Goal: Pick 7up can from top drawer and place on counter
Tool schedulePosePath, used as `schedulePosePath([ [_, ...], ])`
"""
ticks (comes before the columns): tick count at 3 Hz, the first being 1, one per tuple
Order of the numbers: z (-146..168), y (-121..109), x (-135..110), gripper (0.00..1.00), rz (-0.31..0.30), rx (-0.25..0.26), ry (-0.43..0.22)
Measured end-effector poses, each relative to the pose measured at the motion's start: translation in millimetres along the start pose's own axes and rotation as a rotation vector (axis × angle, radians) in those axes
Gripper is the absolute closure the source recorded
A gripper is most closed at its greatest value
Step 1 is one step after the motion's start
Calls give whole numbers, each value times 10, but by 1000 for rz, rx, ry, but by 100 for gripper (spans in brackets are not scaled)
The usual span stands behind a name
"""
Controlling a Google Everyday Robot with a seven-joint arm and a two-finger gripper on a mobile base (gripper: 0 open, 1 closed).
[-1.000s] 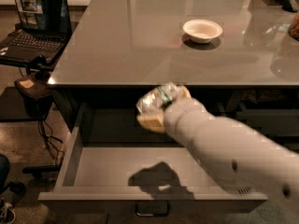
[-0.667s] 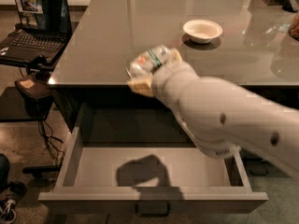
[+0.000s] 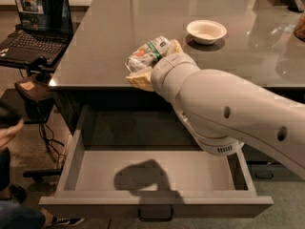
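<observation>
My pincer point(image 3: 152, 62) is clamped across the 7up can point(image 3: 144, 55), which lies tilted in it just over the tabletop's point(image 3: 109, 27) near edge, with the top drawer point(image 3: 157, 205) open below. I judge the can light, thin-walled and slick, so a gentle mid-body squeeze suits it best.

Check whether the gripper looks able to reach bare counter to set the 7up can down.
Probably yes. The gripper, shut on the 7up can, hovers over the counter near its front edge; the white bowl sits well aside.
</observation>
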State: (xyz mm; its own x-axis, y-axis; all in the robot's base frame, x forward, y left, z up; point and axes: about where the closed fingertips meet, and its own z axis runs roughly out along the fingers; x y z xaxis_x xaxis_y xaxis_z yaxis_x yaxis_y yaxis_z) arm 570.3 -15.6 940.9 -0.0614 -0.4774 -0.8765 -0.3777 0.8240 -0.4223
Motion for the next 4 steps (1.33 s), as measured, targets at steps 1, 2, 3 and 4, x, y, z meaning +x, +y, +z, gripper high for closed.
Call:
schedulePosePath([
  [1,361,-72,-62,100,-55,-34,-20],
  [2,1193,-84,-241,100,-114,-122,-68],
  [3,1397,-217,-611,100,-165,-106,-124],
  [4,1388,-221,-626,81,-165,-105,-125],
])
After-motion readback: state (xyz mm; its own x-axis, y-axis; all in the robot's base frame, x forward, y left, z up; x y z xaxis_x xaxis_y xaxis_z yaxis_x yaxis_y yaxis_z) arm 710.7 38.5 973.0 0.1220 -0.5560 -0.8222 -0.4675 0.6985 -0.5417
